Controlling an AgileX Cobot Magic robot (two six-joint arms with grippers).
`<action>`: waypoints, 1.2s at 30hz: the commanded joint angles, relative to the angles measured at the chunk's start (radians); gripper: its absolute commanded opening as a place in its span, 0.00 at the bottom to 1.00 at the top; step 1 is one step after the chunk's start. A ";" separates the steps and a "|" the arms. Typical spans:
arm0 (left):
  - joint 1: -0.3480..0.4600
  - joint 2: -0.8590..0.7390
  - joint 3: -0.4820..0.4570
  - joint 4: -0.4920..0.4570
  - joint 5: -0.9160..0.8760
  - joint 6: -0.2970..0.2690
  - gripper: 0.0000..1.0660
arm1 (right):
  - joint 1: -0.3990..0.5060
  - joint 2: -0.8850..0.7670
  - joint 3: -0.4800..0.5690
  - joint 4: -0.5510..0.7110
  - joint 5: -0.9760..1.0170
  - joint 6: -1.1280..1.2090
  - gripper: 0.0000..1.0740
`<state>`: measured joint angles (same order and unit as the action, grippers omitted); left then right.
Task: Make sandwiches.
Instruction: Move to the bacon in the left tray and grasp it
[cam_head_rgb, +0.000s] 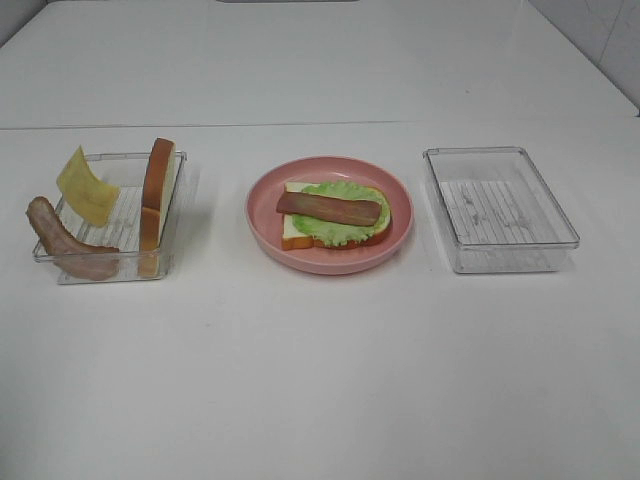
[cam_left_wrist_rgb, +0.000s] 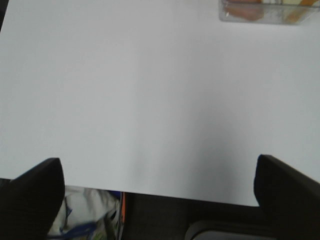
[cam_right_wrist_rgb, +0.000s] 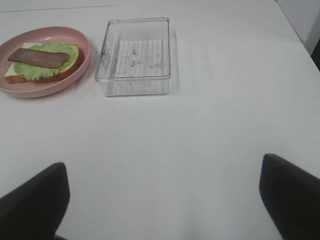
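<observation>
pink plate (cam_head_rgb: 256, 213) w/ bread (cam_head_rgb: 295, 233), lettuce (cam_head_rgb: 342, 227), bacon (cam_head_rgb: 330, 208)

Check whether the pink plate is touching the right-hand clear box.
Apart. The exterior high view shows bare table between the plate and the box; the right wrist view shows the same gap.

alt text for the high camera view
A pink plate in the middle holds a bread slice topped with lettuce and a bacon strip. The left clear tray holds cheese, a sausage and upright bread; the right clear tray is empty.
</observation>
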<state>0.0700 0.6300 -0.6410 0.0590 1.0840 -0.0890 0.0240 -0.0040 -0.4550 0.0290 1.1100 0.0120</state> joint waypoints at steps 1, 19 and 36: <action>0.004 0.242 -0.097 0.031 0.018 0.009 0.92 | -0.005 -0.023 0.003 -0.002 -0.010 -0.003 0.89; 0.004 0.944 -0.603 0.020 0.008 0.032 0.95 | -0.005 -0.023 0.003 -0.002 -0.010 -0.003 0.89; -0.163 1.344 -0.849 0.006 -0.047 -0.044 0.95 | -0.005 -0.023 0.003 -0.002 -0.010 -0.003 0.89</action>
<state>-0.0860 1.9700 -1.4850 0.0620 1.0480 -0.1200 0.0240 -0.0040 -0.4550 0.0290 1.1100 0.0120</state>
